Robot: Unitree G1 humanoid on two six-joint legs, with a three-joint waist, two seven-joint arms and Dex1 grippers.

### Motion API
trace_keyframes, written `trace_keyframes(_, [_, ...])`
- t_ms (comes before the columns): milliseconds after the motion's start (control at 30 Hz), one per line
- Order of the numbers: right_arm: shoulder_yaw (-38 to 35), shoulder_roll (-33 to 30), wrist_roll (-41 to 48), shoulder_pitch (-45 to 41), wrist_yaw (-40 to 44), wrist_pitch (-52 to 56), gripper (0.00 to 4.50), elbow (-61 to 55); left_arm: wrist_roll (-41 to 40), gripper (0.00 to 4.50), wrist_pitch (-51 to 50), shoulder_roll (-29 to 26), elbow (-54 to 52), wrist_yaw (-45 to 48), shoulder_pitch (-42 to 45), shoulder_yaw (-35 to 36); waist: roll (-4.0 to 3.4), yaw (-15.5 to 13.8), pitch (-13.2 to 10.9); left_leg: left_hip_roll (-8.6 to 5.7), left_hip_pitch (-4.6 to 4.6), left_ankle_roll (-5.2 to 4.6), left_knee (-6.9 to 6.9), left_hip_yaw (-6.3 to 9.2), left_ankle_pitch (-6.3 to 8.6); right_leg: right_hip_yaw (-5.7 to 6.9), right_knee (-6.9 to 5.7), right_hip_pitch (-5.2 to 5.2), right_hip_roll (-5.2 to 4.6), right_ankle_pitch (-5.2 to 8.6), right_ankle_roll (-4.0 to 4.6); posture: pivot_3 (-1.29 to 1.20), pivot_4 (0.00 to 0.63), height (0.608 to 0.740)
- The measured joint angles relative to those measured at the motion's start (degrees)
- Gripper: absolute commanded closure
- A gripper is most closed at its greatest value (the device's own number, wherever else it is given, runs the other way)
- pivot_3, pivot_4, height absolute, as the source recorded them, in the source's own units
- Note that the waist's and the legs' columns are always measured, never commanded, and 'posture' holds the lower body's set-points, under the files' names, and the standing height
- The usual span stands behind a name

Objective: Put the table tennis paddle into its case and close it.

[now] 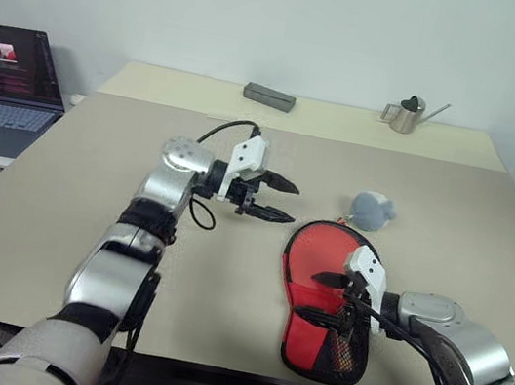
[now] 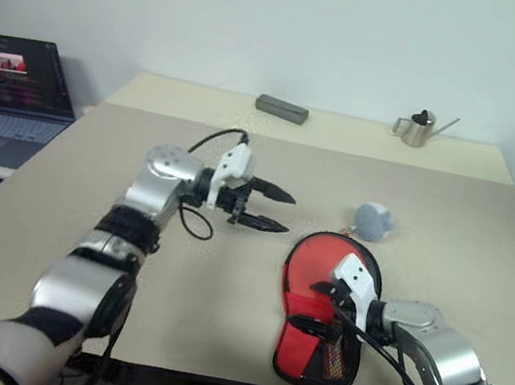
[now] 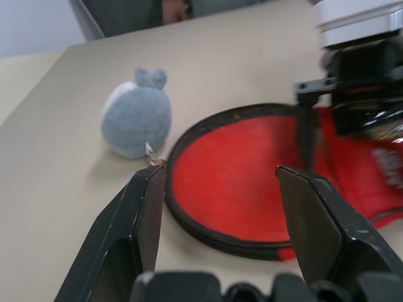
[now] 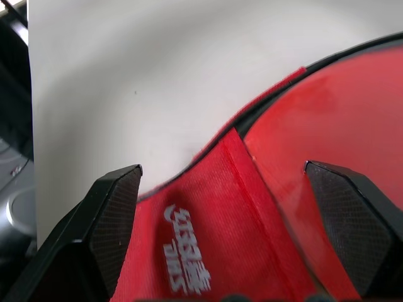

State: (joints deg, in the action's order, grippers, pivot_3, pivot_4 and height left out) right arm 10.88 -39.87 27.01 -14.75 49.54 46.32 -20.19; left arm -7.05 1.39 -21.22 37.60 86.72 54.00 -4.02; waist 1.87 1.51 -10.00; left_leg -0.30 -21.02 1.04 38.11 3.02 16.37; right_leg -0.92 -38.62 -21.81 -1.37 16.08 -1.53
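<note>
Lying flat on the beige counter (image 1: 57,208), near its front edge on the right: the paddle-shaped soft case (image 1: 324,298), red face up with a clear window over the round part, black mesh toward the handle end, black zipper rim all round. Red rubber visible through the window, so the table tennis paddle (image 3: 233,182) sits inside. Whether the zipper is fully closed — cannot tell.

Hovering over the case's narrow middle: the right gripper (image 1: 341,295), black fingers spread wide to either side of the red fabric with the small white logo (image 4: 189,251), gripping nothing.

Raised above the counter left of the case and apart from it: the left gripper (image 1: 276,200), pointing toward the right, fingers parted and empty.

Just beyond the case's round end — a small grey plush toy (image 1: 371,211) with two ears.

Along the far edge: a flat grey box (image 1: 269,97), a small metal watering can (image 1: 408,114).

Off the left side: an open laptop (image 1: 3,86).
</note>
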Motion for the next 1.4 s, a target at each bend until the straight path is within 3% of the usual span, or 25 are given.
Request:
trace_keyframes(233, [-8.18,-8.71,8.91,1.16,4.27,9.33,0.0,-5.25,-5.47,1.49,-11.15,-2.62,-15.37,-1.24,-7.68,-0.77,-0.06,-0.61,-0.07,0.0,-0.59,0.0,0.14,0.11,0.0,0.05,-0.01,-0.49,-0.01,-0.01,0.03,0.0,0.15,0.74])
trace_keyframes(433, [-18.2,-15.0,17.57,0.93,6.7,14.46,0.0,-8.83,-5.37,1.49,-11.85,-2.64,-16.92,-1.6,-7.92,-4.03,-0.1,-1.02,-0.11,0.0,-0.65,0.0,0.14,0.13,0.0,0.08,0.02,-0.52,0.01,-0.01,0.03,0.0,0.15,0.74])
trace_keyframes(600, [-23.44,-19.73,21.54,0.02,8.68,15.62,0.0,-8.3,-1.37,1.49,-10.62,-0.33,-14.11,-8.68,-6.79,-6.42,-0.13,-1.37,-0.14,-0.03,-0.69,-0.01,0.16,0.11,0.0,0.08,0.05,-0.51,0.0,-0.01,0.03,0.0,0.15,0.74])
trace_keyframes(767, [-24.65,-25.36,21.11,0.12,11.14,14.53,0.0,-5.01,0.31,1.49,-13.71,3.55,-14.08,-15.66,-6.27,-7.95,-0.12,-1.38,-0.15,-0.01,-0.74,-0.02,0.15,0.08,0.0,0.06,0.12,-0.55,0.0,-0.01,0.02,0.0,0.15,0.74])
trace_keyframes(1133, [-22.85,-28.29,18.57,-3.99,13.14,11.34,0.0,-0.74,0.4,1.49,-25.56,4.92,-28.4,-22.34,-12.47,-12.78,-0.34,-1.37,-0.29,0.01,-0.73,-0.01,0.17,0.05,0.0,0.02,0.07,-0.56,0.0,-0.01,0.03,0.0,0.15,0.74])
trace_keyframes(1400, [-19.3,-28.88,14.64,-8.86,14.68,9.03,0.0,4.08,3.31,1.49,-28.68,7.07,-28.97,-30.87,-13.18,-15.49,-0.37,-1.44,-0.31,0.0,-0.75,-0.01,0.17,0.06,0.0,0.03,0.1,-0.56,-0.01,-0.01,0.03,0.0,0.15,0.74])
